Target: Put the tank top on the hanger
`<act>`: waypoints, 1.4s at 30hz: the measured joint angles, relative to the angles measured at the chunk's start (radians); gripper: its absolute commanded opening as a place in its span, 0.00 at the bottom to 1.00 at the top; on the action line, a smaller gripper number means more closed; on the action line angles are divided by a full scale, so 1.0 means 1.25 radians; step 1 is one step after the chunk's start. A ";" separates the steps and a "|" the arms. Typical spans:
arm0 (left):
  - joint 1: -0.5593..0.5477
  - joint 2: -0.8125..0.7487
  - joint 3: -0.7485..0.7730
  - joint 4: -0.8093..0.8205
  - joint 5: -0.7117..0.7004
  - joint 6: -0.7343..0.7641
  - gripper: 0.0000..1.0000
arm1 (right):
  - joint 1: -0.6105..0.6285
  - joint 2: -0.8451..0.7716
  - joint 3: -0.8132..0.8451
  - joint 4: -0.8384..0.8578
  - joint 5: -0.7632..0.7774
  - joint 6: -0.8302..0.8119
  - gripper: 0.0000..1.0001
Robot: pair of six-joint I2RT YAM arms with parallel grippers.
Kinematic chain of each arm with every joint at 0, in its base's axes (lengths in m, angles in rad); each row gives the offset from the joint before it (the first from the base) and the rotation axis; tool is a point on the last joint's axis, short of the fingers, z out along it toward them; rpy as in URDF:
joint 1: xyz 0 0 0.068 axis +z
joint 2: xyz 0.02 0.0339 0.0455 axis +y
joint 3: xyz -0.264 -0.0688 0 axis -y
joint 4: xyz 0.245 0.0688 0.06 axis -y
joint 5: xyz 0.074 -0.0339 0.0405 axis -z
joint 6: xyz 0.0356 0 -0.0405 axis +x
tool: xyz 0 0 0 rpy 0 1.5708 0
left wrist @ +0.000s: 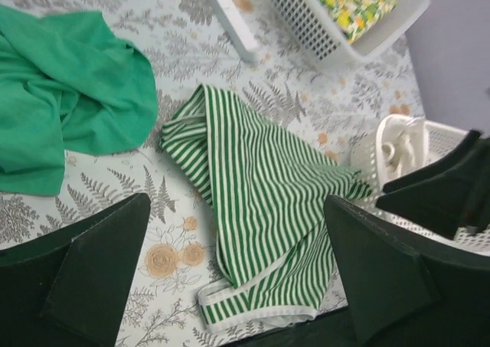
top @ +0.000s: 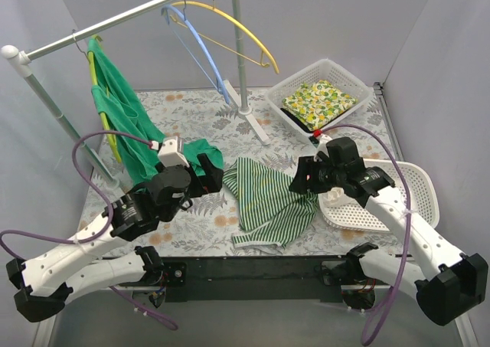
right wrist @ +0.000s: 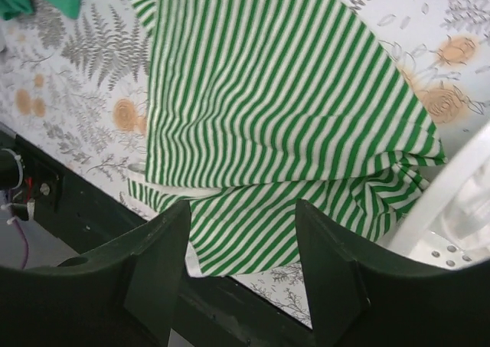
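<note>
Between spread left hand (left wrist: 236,201) and spread right hand (right wrist: 241,207) lies the tank top (top: 264,201), touching a white basket (top: 421,207).

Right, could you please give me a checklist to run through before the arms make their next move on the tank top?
1. Tank top lies loose on the table, ungripped: ok.
2. Left gripper open, empty: ok.
3. Right gripper open, empty: ok.
4. Light blue hanger hooked on the rail, bare: ok.
5. Tank top's corner free of the white basket: cannot tell.
</note>
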 measured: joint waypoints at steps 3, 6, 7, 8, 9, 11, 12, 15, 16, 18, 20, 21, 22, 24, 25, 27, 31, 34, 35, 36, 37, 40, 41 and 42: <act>0.000 0.022 -0.060 -0.002 0.034 -0.027 0.98 | 0.059 -0.033 0.020 0.002 0.000 0.000 0.64; 0.000 0.044 -0.122 0.003 0.088 -0.045 0.94 | 0.168 -0.058 0.023 0.019 0.016 0.016 0.62; 0.000 0.050 -0.144 0.008 0.110 -0.048 0.90 | 0.218 -0.062 0.020 0.028 0.022 0.026 0.62; 0.000 0.056 -0.164 0.017 0.131 -0.049 0.87 | 0.256 -0.064 0.013 0.039 0.033 0.035 0.61; 0.000 0.062 -0.183 0.031 0.157 -0.049 0.83 | 0.301 -0.070 -0.004 0.064 0.039 0.045 0.61; 0.000 0.087 -0.215 0.058 0.208 -0.049 0.78 | 0.384 -0.078 -0.050 0.098 0.055 0.066 0.60; 0.000 0.103 -0.226 0.074 0.231 -0.049 0.76 | 0.410 -0.077 -0.070 0.110 0.059 0.076 0.60; 0.000 0.165 -0.248 0.118 0.296 -0.051 0.70 | 0.519 -0.040 -0.113 0.146 0.103 0.099 0.60; 0.000 0.186 -0.253 0.134 0.313 -0.052 0.67 | 0.555 -0.013 -0.114 0.157 0.124 0.103 0.59; 0.000 0.225 -0.258 0.152 0.350 -0.054 0.64 | 0.620 0.053 -0.107 0.180 0.175 0.105 0.60; 0.000 0.244 -0.262 0.165 0.381 -0.054 0.64 | 0.652 0.107 -0.098 0.180 0.222 0.106 0.61; 0.000 0.245 -0.267 0.173 0.396 -0.054 0.66 | 0.655 0.121 -0.098 0.180 0.241 0.106 0.62; 0.000 0.244 -0.273 0.177 0.406 -0.055 0.67 | 0.656 0.132 -0.098 0.177 0.261 0.106 0.63; 0.000 0.238 -0.292 0.186 0.424 -0.060 0.67 | 0.656 0.134 -0.098 0.181 0.283 0.105 0.64; 0.000 0.237 -0.298 0.186 0.429 -0.063 0.67 | 0.656 0.135 -0.098 0.191 0.290 0.104 0.64; 0.000 0.237 -0.301 0.184 0.428 -0.064 0.67 | 0.660 0.147 -0.096 0.219 0.298 0.103 0.65; 0.024 0.263 -0.291 0.186 0.414 -0.066 0.65 | 0.703 0.226 -0.067 0.266 0.340 0.103 0.64; 0.082 0.298 -0.289 0.216 0.438 -0.058 0.66 | 0.744 0.284 -0.042 0.290 0.375 0.106 0.64; 0.096 0.309 -0.289 0.227 0.443 -0.055 0.67 | 0.756 0.299 -0.036 0.297 0.386 0.107 0.65; 0.107 0.321 -0.289 0.242 0.447 -0.050 0.67 | 0.766 0.311 -0.032 0.305 0.395 0.108 0.64; 0.113 0.333 -0.289 0.258 0.453 -0.047 0.66 | 0.773 0.319 -0.030 0.313 0.401 0.109 0.65; 0.122 0.374 -0.284 0.303 0.478 -0.039 0.58 | 0.783 0.346 -0.021 0.329 0.421 0.112 0.64; 0.126 0.388 -0.281 0.317 0.489 -0.036 0.54 | 0.784 0.360 -0.014 0.334 0.428 0.114 0.64; 0.131 0.403 -0.277 0.333 0.500 -0.034 0.47 | 0.784 0.376 -0.007 0.337 0.435 0.117 0.64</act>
